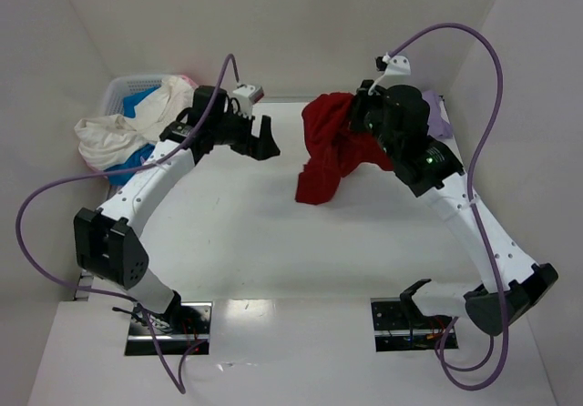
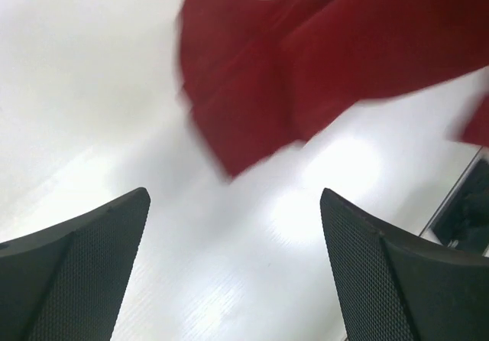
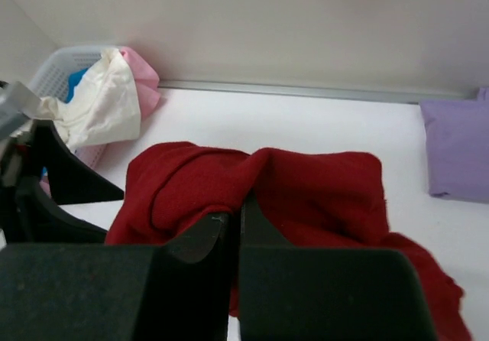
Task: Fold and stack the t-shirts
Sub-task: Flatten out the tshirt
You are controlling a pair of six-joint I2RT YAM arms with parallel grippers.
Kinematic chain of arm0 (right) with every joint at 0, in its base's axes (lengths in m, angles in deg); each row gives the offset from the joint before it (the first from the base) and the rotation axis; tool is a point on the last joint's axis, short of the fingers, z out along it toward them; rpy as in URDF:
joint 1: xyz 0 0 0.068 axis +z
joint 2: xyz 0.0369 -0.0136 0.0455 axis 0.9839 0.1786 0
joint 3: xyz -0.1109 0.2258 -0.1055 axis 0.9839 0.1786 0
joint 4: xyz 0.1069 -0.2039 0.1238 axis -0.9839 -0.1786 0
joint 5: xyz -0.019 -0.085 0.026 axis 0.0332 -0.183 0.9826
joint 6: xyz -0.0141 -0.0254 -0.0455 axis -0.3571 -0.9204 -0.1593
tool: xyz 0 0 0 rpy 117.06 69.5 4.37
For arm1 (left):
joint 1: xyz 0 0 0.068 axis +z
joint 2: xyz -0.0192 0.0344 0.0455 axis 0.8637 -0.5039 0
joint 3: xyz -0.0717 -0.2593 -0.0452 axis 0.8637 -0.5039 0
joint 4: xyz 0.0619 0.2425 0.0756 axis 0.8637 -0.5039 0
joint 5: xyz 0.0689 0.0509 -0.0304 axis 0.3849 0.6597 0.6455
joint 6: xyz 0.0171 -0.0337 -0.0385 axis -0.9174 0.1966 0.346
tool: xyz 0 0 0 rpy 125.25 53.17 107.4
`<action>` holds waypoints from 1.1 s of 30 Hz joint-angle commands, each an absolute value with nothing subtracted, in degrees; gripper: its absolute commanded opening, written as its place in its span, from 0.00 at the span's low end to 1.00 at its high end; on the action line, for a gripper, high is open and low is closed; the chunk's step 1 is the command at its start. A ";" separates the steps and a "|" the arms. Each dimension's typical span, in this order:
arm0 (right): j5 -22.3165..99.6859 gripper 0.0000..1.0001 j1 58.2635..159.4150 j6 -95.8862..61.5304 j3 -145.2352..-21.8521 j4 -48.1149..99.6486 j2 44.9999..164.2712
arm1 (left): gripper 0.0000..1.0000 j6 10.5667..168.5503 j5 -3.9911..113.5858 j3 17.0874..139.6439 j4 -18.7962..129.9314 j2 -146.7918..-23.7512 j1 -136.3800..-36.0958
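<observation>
Two claws worked over the table (image 1: 255,233): our right gripper (image 3: 238,220) was clamped on the dark red t-shirt (image 1: 330,151), which hung bunched at the far middle, while our left gripper (image 1: 266,137) gaped wide and empty just beside it. We saw the lavender t-shirt (image 3: 458,150) lying far right.

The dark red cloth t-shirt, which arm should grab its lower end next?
Left. The left gripper is open and faces the lower end of the dark red cloth t-shirt; the right gripper is shut on its top.
</observation>
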State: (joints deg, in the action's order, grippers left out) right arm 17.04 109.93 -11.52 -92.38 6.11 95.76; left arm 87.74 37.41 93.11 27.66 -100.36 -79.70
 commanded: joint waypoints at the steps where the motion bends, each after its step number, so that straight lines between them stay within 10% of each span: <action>1: 17.15 0.00 110.12 -9.23 -89.65 5.09 94.04 | 1.00 81.51 37.90 87.24 32.28 -102.22 -82.83; 14: 16.54 0.01 106.52 -6.60 -83.77 4.92 90.98 | 1.00 79.91 53.47 86.60 41.06 -119.98 -97.27; 33: 20.23 0.05 103.09 -1.41 -73.74 3.16 81.91 | 0.88 82.81 45.04 96.28 48.10 -132.38 -97.27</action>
State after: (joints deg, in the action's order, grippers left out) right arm 19.49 103.44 -3.39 -74.32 1.83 84.00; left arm 81.49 48.18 93.57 44.27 -130.85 -97.30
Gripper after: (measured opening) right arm 0.050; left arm 0.899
